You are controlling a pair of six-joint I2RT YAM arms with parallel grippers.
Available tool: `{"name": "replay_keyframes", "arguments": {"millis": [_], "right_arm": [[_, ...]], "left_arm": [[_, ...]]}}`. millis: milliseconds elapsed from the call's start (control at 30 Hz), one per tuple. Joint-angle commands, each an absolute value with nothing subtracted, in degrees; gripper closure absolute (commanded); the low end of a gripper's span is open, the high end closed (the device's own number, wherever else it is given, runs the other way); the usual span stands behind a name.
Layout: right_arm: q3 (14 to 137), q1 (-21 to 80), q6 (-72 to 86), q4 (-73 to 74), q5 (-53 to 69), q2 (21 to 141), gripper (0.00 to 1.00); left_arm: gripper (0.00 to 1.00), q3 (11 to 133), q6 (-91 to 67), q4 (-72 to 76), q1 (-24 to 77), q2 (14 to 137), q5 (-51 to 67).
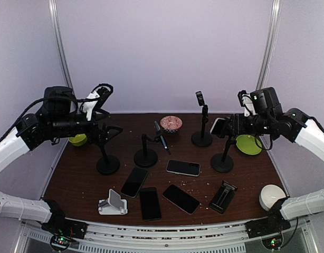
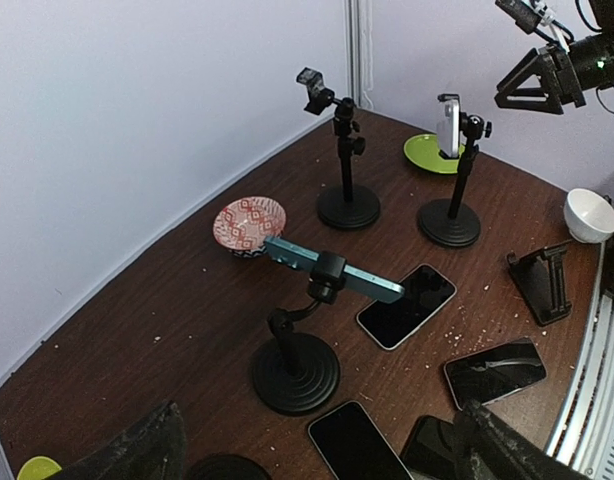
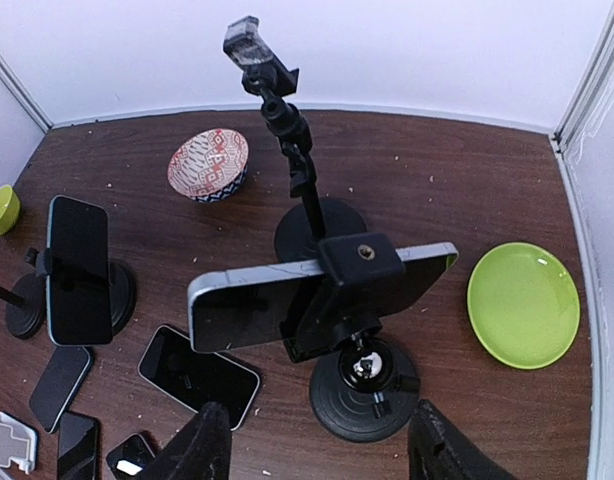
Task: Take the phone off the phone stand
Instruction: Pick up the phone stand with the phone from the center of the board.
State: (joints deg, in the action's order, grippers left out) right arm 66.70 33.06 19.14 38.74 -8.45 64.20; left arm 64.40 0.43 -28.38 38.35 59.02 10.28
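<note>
A silver-edged phone (image 3: pixel 257 300) sits sideways in the black clamp (image 3: pixel 359 262) of a phone stand (image 3: pixel 365 390). My right gripper (image 3: pixel 327 452) hangs above it, open, its fingers (image 3: pixel 202 448) clear of the phone and nothing between them. From the top view the right gripper (image 1: pixel 229 126) is just right of that phone (image 1: pixel 217 125). A blue phone (image 2: pixel 332 270) rests in another stand (image 2: pixel 295 372) mid-table. My left gripper (image 2: pixel 322 455) is wide open and empty, high over the left side, above a bare stand (image 1: pixel 107 164).
Several dark phones lie flat near the front, one of them (image 1: pixel 183 167) mid-table. A tall stand with an empty clamp (image 1: pixel 202 118), a patterned bowl (image 1: pixel 171 123), a green plate (image 1: pixel 248 144), a white bowl (image 1: pixel 271 196), a white stand (image 1: pixel 112 204) and a black folding stand (image 1: pixel 223 196) are around.
</note>
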Motion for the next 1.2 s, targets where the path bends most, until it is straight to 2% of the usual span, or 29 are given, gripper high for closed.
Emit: {"name": "replay_keyframes", "arguments": {"millis": [0, 133, 400, 800, 1167], "right_arm": [[63.77, 30.48, 20.49, 37.22, -1.14, 63.27, 0.39], [61.26, 28.62, 20.47, 35.72, 1.95, 63.35, 0.38], [55.98, 25.76, 21.32, 32.51, 4.76, 60.29, 0.23], [50.64, 24.62, 23.18, 26.46, 8.97, 57.46, 0.18], [49.76, 24.17, 23.14, 25.76, 8.21, 57.57, 0.18]], "left_arm": [[0.06, 67.33, -2.6, -25.75, 39.61, 60.98, 12.26], [0.06, 66.99, -4.27, -21.71, 42.25, 63.08, 10.71], [0.08, 73.69, -3.93, -18.19, 48.51, 74.51, 5.81], [0.1, 93.64, -3.69, -18.01, 53.82, 95.82, 5.37], [0.1, 113.39, -4.7, -21.34, 56.79, 114.54, 7.87]]}}
